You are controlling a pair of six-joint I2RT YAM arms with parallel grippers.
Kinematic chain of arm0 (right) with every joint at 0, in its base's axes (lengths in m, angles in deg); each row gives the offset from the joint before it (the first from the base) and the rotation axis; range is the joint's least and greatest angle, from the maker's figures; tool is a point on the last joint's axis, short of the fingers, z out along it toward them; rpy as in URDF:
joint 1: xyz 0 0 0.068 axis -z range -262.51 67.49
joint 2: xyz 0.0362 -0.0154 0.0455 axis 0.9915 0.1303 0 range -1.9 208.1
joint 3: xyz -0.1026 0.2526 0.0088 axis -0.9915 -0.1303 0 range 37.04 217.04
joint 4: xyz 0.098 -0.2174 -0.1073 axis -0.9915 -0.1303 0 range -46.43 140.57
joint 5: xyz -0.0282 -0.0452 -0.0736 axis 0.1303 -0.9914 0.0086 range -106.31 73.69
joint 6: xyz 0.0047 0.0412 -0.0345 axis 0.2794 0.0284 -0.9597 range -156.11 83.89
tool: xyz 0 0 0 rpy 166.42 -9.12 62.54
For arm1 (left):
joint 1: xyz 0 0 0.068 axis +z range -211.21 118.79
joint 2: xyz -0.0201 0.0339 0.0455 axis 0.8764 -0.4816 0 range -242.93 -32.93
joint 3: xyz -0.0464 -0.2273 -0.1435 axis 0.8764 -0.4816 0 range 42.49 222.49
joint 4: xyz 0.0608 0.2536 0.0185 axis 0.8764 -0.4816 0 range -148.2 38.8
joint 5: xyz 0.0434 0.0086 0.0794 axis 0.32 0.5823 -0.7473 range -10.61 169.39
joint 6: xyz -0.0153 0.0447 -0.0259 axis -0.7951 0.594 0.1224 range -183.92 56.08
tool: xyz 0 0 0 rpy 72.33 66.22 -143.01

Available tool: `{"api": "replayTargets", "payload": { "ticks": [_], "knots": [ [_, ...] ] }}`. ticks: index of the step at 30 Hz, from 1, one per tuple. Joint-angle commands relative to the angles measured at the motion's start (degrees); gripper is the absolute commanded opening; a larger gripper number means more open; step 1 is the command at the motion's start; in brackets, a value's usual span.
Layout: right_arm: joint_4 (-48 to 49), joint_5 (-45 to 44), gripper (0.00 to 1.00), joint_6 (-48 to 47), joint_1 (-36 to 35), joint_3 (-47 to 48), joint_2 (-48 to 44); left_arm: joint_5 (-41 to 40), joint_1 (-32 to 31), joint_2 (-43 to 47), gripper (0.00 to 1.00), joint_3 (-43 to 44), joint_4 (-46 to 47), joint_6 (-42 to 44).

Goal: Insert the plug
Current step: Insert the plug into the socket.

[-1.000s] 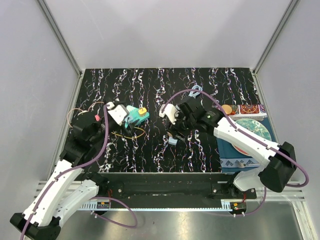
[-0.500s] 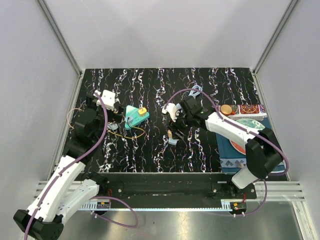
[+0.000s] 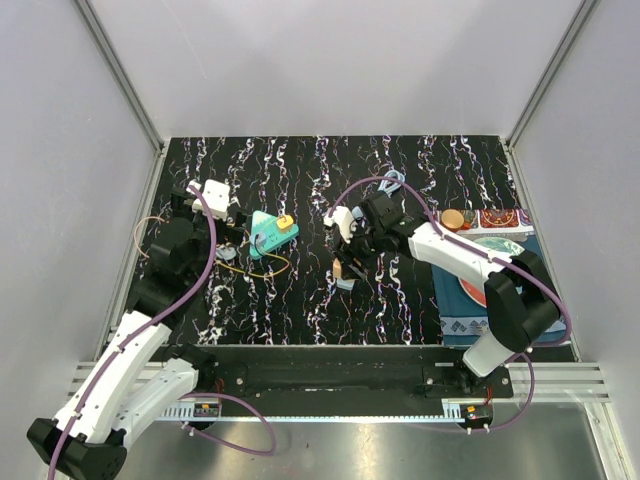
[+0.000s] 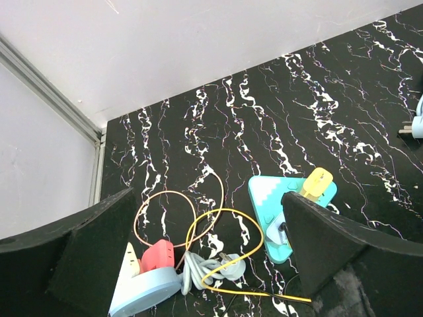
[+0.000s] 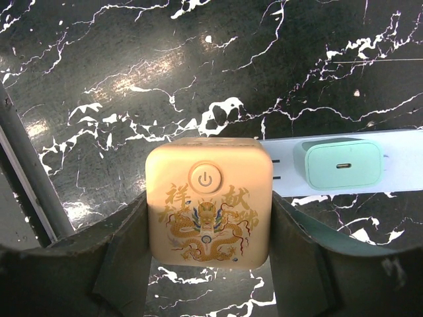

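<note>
My right gripper is shut on the plug, a cream cube printed with a gold dragon and a power button. Its fingers press on both side faces. Just behind the cube lies a pale blue power strip carrying a mint-green charger. In the top view the right gripper hovers over that strip at mid-table. My left gripper stands open with nothing between its fingers, above a tangle of cables, left of a teal triangular socket that holds a yellow plug.
Under the left gripper lie a red plug on a pale blue socket base, a coiled grey cable, and yellow and orange cable loops. A patterned mat with a plate and an orange item sits at the right edge.
The left arm has drawn back a little to the left, still beside the teal socket. The right arm's elbow has swung in, while its gripper stays over the strip with the cube.
</note>
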Motion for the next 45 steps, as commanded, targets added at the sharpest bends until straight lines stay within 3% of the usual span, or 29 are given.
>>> {"api": "replayTargets", "payload": {
  "ticks": [1, 45],
  "knots": [
    [3.03, 1.83, 0.0, -0.27, 0.54, -0.07, 0.28, -1.65, 0.44, 0.25, 0.99, -0.23, 3.26, -0.11],
    [-0.57, -3.17, 0.0, -1.68, 0.89, -1.04, 0.63, -0.5, 0.35, 0.6, 0.99, -0.76, 3.61, 0.33]
  ]
}}
